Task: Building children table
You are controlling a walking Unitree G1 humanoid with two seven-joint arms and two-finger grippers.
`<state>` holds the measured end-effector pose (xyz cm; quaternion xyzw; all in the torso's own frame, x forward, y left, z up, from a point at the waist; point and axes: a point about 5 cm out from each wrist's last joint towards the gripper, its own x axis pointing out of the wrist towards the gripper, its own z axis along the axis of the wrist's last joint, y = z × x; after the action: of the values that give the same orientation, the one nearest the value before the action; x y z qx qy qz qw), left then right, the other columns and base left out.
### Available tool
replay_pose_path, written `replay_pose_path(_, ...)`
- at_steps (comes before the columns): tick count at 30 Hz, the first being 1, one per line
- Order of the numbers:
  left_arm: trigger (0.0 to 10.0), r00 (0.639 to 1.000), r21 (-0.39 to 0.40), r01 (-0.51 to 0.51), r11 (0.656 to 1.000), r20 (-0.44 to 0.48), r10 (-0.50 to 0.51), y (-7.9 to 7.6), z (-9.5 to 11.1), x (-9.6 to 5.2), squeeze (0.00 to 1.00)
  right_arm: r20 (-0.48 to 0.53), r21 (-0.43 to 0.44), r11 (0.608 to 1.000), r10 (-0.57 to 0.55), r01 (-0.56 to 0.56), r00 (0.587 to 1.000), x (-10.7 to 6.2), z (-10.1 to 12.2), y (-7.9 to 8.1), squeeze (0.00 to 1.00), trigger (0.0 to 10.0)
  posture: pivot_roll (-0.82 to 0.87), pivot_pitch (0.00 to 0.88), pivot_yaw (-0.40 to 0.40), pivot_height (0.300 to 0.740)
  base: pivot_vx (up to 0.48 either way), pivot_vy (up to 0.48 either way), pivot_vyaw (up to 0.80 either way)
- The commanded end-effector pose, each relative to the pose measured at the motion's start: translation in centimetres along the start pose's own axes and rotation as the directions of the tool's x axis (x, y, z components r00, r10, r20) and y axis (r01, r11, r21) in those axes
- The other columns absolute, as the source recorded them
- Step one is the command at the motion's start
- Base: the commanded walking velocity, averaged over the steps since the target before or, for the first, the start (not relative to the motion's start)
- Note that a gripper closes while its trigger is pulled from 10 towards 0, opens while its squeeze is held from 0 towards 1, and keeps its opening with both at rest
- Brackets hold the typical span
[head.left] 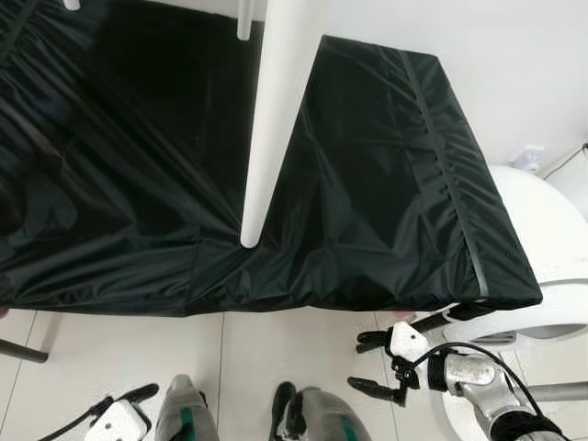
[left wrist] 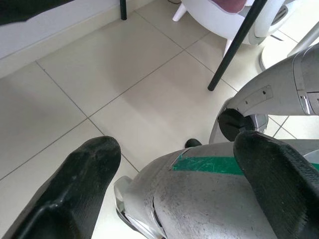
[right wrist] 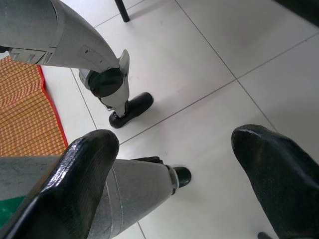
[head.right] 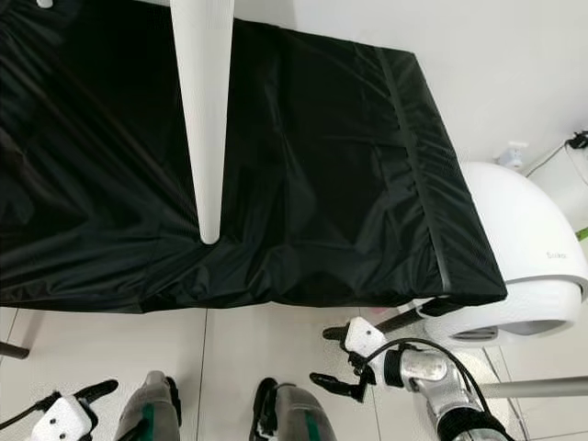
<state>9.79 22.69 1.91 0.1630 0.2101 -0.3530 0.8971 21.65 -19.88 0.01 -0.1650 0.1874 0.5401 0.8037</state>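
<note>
You've got a black cover sheet [head.left: 367, 184] across most of the upper frame in the head views, draped over a raised surface, wrinkled, its front edge hanging above the floor. Pale tiled floor [head.left: 119, 358] runs along the bottom of the frame, grout lines visible.

Right edge, mid-height: a white rounded appliance [head.right: 524, 248], glossy shell, partly tucked under the sheet's lower-right corner. A small white pump bottle [head.left: 529, 158] sits near the wall behind it.

Task item: one white tapered table leg [head.left: 266, 119], top centre of the frame, running down from the top edge w/ its narrow rounded tip ending over the sheet near the front edge. Whether it touches the sheet: cannot tell. Neither gripper is on it.

Right gripper [head.left: 367, 363], lower right of frame, below the sheet's front edge, fingers spread apart, holding nothing. Right wrist view confirms: two black fingers [right wrist: 84, 174] wide apart over bare tile, robot's legs and feet beneath.

Left gripper [head.left: 124, 402], bottom-left corner, low beside the robot's leg, fingers [left wrist: 75, 184] spread, nothing between them, arm idle.
</note>
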Motion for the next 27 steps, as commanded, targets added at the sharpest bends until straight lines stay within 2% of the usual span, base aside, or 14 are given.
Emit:
replay_pose_path(1, 10.0, 0.996, -0.044, -0.021, 0.999, -0.084, 0.017, -1.0, -1.9, 0.3, 0.00, -0.066, 0.075, 0.997, -0.019, 0.024, 0.998, -0.2, -1.8, 1.0, 0.00, 10.0, 0.18, 0.169, -0.164, 0.740, 0.000, 0.000, 0.00)
replay_pose_path(8, 10.0, 0.994, -0.051, -0.052, 0.997, -0.100, 0.047, -0.2, -2.8, 1.1, 0.00, -0.128, 0.138, 0.987, -0.062, 0.080, 0.990, -0.2, -3.2, 1.7, 0.00, 10.0, 0.18, 0.162, -0.152, 0.740, 0.000, 0.000, 0.00)
replay_pose_path(10, 10.0, 0.993, -0.057, -0.071, 0.996, -0.099, 0.065, 0.3, -2.8, 1.4, 0.00, -0.136, 0.152, 0.983, -0.080, 0.101, 0.987, -0.1, -3.4, 1.8, 0.00, 10.0, 0.18, 0.156, -0.147, 0.740, 0.000, 0.000, 0.00)
replay_pose_path(12, 10.0, 0.986, -0.058, -0.147, 0.987, -0.091, 0.142, 1.9, -2.5, 2.0, 0.00, -0.139, 0.190, 0.967, -0.141, 0.167, 0.980, 0.2, -3.7, 1.8, 0.00, 10.0, 0.17, 0.154, -0.130, 0.740, 0.000, 0.000, 0.00)
replay_pose_path(16, 10.0, 0.980, -0.091, -0.184, 0.979, -0.092, 0.175, 2.6, -2.6, 2.1, 0.00, -0.136, 0.210, 0.958, -0.172, 0.198, 0.976, 0.4, -3.7, 1.7, 0.00, 10.0, 0.17, 0.152, -0.119, 0.740, 0.000, 0.000, 0.00)
replay_pose_path(18, 10.0, 0.972, -0.123, -0.227, 0.966, -0.096, 0.216, 3.3, -2.9, 2.5, 0.00, -0.132, 0.250, 0.932, -0.236, 0.263, 0.963, 0.8, -3.6, 1.2, 0.00, 10.0, 0.16, 0.158, -0.096, 0.740, 0.000, 0.000, 0.00)
replay_pose_path(21, 10.0, 0.968, -0.140, -0.240, 0.961, -0.102, 0.228, 3.4, -3.0, 2.6, 0.00, -0.132, 0.267, 0.919, -0.265, 0.291, 0.955, 0.9, -3.6, 1.1, 0.00, 10.0, 0.16, 0.158, -0.096, 0.740, 0.000, 0.000, 0.00)
replay_pose_path(22, 10.0, 0.962, -0.168, -0.263, 0.950, -0.119, 0.246, 3.7, -3.5, 2.8, 0.00, -0.133, 0.288, 0.902, -0.296, 0.323, 0.946, 1.1, -3.6, 0.9, 0.00, 10.0, 0.16, 0.160, -0.084, 0.740, 0.000, 0.000, 0.00)
replay_pose_path(23, 10.0, 0.951, -0.168, -0.296, 0.940, -0.146, 0.273, 4.0, -4.0, 3.1, 0.00, -0.141, 0.313, 0.880, -0.328, 0.356, 0.934, 1.3, -3.6, 0.8, 0.00, 10.0, 0.16, 0.163, -0.074, 0.740, 0.000, 0.000, 0.00)
replay_pose_path(24, 10.0, 0.951, -0.168, -0.296, 0.940, -0.146, 0.273, 4.0, -4.0, 3.1, 0.00, -0.141, 0.313, 0.880, -0.328, 0.356, 0.934, 1.3, -3.6, 0.8, 0.00, 10.0, 0.16, 0.163, -0.074, 0.740, 0.000, 0.000, 0.00)
replay_pose_path(25, 10.0, 0.942, -0.171, -0.318, 0.932, -0.168, 0.291, 4.2, -4.4, 3.5, 0.00, -0.148, 0.332, 0.861, -0.355, 0.385, 0.923, 1.5, -3.7, 0.8, 0.00, 10.0, 0.15, 0.163, -0.063, 0.740, 0.000, 0.000, 0.00)
replay_pose_path(26, 10.0, 0.923, -0.190, -0.364, 0.912, -0.202, 0.327, 4.4, -5.0, 4.0, 0.00, -0.165, 0.355, 0.835, -0.387, 0.421, 0.907, 1.7, -3.8, 0.9, 0.00, 10.0, 0.15, 0.162, -0.054, 0.740, 0.000, 0.000, 0.00)
replay_pose_path(27, 10.0, 0.923, -0.190, -0.364, 0.912, -0.202, 0.327, 4.4, -5.0, 4.0, 0.00, -0.165, 0.355, 0.835, -0.387, 0.421, 0.907, 1.7, -3.8, 0.9, 0.00, 10.0, 0.15, 0.162, -0.054, 0.740, 0.000, 0.000, 0.00)
